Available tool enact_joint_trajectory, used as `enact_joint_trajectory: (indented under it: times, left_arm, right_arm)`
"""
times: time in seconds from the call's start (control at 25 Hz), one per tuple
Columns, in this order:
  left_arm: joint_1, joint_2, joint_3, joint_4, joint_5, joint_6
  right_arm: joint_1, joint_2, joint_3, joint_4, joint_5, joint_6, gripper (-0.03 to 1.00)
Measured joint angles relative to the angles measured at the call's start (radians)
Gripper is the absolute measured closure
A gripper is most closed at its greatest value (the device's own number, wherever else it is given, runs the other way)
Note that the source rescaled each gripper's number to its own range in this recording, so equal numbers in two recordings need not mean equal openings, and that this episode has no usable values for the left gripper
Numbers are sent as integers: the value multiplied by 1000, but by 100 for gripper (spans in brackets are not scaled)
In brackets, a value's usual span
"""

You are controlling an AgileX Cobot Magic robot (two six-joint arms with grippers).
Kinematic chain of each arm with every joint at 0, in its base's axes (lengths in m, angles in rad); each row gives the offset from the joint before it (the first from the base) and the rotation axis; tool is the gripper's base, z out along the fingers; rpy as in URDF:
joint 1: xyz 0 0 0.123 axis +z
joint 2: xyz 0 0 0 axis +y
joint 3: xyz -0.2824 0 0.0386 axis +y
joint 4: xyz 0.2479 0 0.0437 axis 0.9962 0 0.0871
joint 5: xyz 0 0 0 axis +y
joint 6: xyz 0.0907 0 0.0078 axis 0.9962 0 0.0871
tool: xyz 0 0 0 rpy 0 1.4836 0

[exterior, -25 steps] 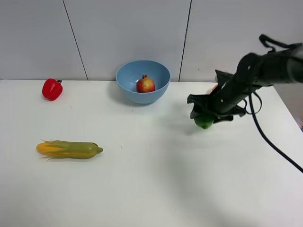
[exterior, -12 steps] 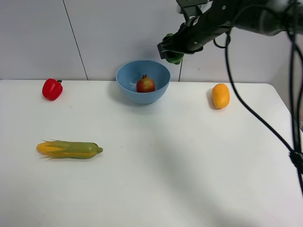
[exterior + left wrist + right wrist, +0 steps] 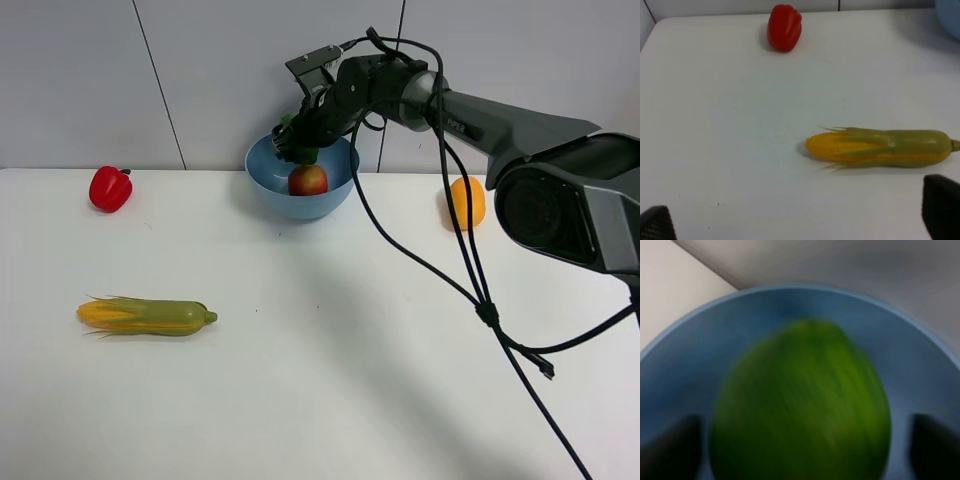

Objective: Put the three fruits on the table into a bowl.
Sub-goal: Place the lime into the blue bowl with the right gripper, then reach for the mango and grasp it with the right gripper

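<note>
The light blue bowl (image 3: pixel 262 188) stands at the back of the white table (image 3: pixel 330 350). The red pomegranate (image 3: pixel 308 181) lies inside it. My right gripper (image 3: pixel 300 138) hangs just over the bowl. In the right wrist view the green fruit (image 3: pixel 800 405) is blurred between the spread fingers (image 3: pixel 670 450), with much of the bowl (image 3: pixel 740 325) showing around it, so the gripper (image 3: pixel 802 450) looks open. The orange mango (image 3: pixel 468 202) lies on the table to the right of the bowl. My left gripper (image 3: pixel 800 220) is open and empty above the table's left side.
A red bell pepper (image 3: pixel 110 188) sits at the back left and a corn cob (image 3: pixel 146 316) lies at the left; both show in the left wrist view, pepper (image 3: pixel 784 27) and corn (image 3: pixel 880 148). The right arm's black cables (image 3: pixel 470 290) trail across the table's right.
My right gripper lifted the green fruit from the right side of the table, carried it leftward and lowered it over the bowl. The mango came into view.
</note>
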Motion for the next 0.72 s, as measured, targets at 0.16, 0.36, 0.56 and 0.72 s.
enact_joint_trajectory:
  times: [0.16, 0.36, 0.56, 0.72]
  left_arm:
    - [0, 0, 0, 0, 0, 0]
    - [0, 0, 0, 0, 0, 0]
    - [0, 0, 0, 0, 0, 0]
    - [0, 0, 0, 0, 0, 0]
  right_arm:
    - [0, -10, -4, 1, 15, 0, 1]
    - [0, -93, -4, 2, 250, 89, -3]
    - [-5, -213, -7, -41, 498, 278, -3]
    - [-42, -241, -9, -106, 622, 358, -3]
